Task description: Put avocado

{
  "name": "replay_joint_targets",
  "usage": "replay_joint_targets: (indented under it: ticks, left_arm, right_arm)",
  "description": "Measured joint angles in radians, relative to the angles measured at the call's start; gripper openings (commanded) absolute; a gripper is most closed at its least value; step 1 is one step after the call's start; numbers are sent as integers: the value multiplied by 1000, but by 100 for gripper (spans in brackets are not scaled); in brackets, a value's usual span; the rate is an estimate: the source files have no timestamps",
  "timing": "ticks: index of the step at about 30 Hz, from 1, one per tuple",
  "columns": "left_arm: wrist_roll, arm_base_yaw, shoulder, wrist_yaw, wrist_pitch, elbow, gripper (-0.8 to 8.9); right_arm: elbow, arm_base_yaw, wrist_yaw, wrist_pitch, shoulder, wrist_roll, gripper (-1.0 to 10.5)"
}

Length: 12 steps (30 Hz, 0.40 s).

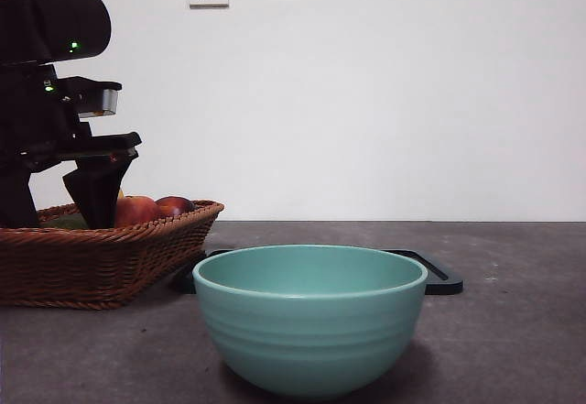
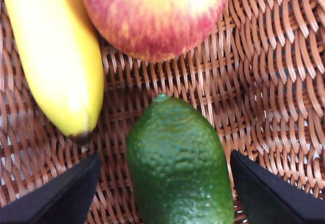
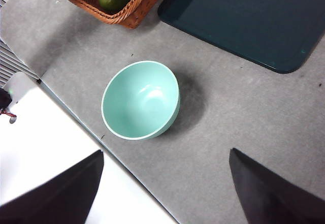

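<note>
Two spread jaws of left hand (image 2: 162,193) flanking dark green pebbly avocado (image 2: 177,168) in woven wicker basket (image 2: 264,82); probably firm, light; grip mid-belly.

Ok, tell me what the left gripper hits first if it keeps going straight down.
Most likely the avocado: the left gripper is open with the fruit between its jaws, lying in the basket. It is a few centimetres off at most.

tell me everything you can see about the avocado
The avocado is dark green with dull, pebbled skin and a small stem nub at one end. It lies on its side on the woven floor of the wicker basket, apart from the banana and apple. The left gripper straddles it, jaws open, not touching.
</note>
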Motion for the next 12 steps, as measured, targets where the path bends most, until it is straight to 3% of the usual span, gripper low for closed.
replay_joint_targets:
  ticks: [6, 12]
  left_arm:
    - [0, 0, 0, 0, 2, 0, 297]
    - [0, -1, 0, 1, -2, 1, 180]
  right_arm:
    - [0, 0, 0, 0, 0, 0, 398]
    - [0, 0, 0, 0, 0, 0, 398]
